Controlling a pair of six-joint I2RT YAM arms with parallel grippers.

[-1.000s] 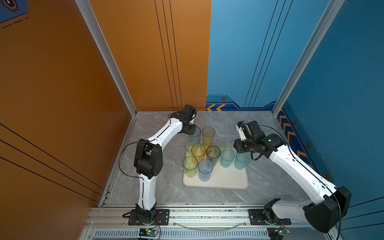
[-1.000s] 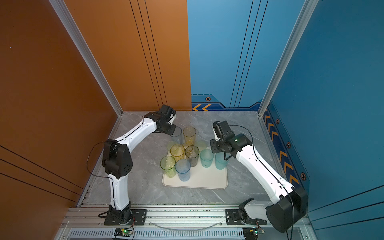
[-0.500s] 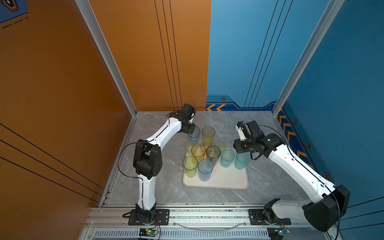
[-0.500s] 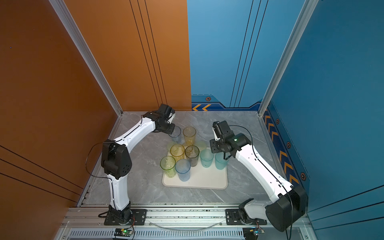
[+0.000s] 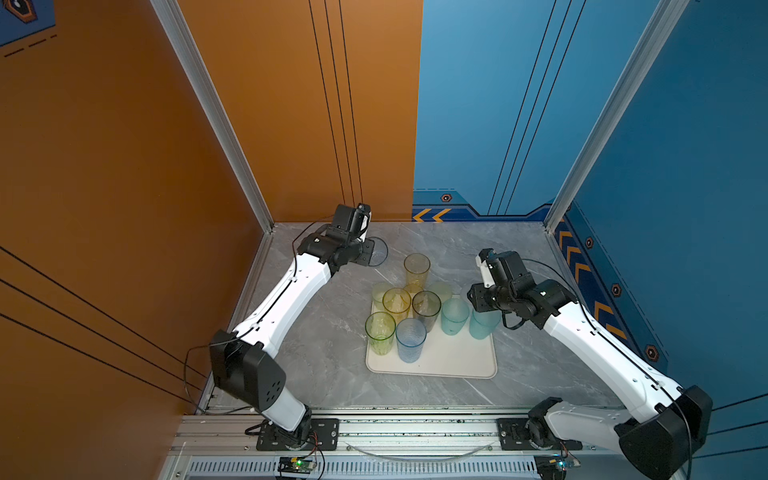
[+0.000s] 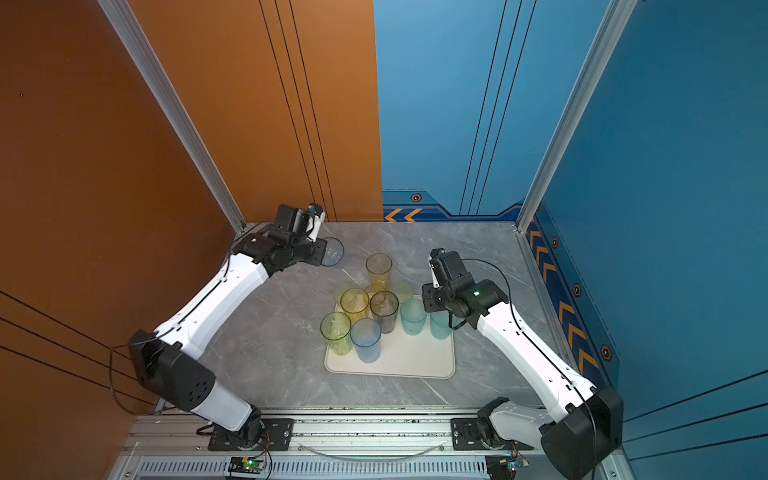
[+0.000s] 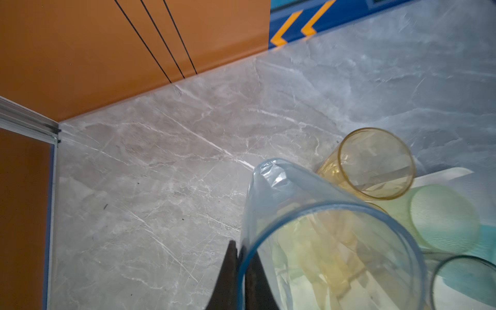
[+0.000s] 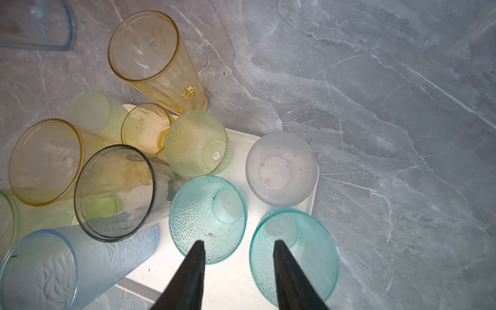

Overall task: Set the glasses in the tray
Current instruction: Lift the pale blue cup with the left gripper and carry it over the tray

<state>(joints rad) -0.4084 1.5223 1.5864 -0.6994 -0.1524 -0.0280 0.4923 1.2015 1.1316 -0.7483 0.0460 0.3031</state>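
Note:
My left gripper (image 7: 239, 248) is shut on the rim of a pale blue glass (image 7: 322, 214), one finger inside and one outside. That glass (image 5: 376, 251) leans at the far left, off the cream tray (image 5: 453, 365). A tall yellow glass (image 5: 417, 270) stands on the table just behind the tray. Several glasses stand on the tray: green (image 5: 380, 332), blue (image 5: 410, 345), smoky grey (image 5: 427, 309), yellow (image 5: 397, 303) and two teal ones (image 8: 209, 217) (image 8: 295, 255). My right gripper (image 8: 239, 243) hangs open over the two teal glasses, gripping nothing.
Orange wall panels and a metal corner post (image 7: 29, 126) stand close behind the left gripper. A short clear glass (image 8: 281, 169) sits at the tray's far right corner. Bare marble table (image 5: 519, 353) lies right of the tray, and the tray's front right part is bare.
My left gripper finished shutting on the blue glass's rim and lifted the glass well up off the table, a little to the left. The right arm has hardly moved.

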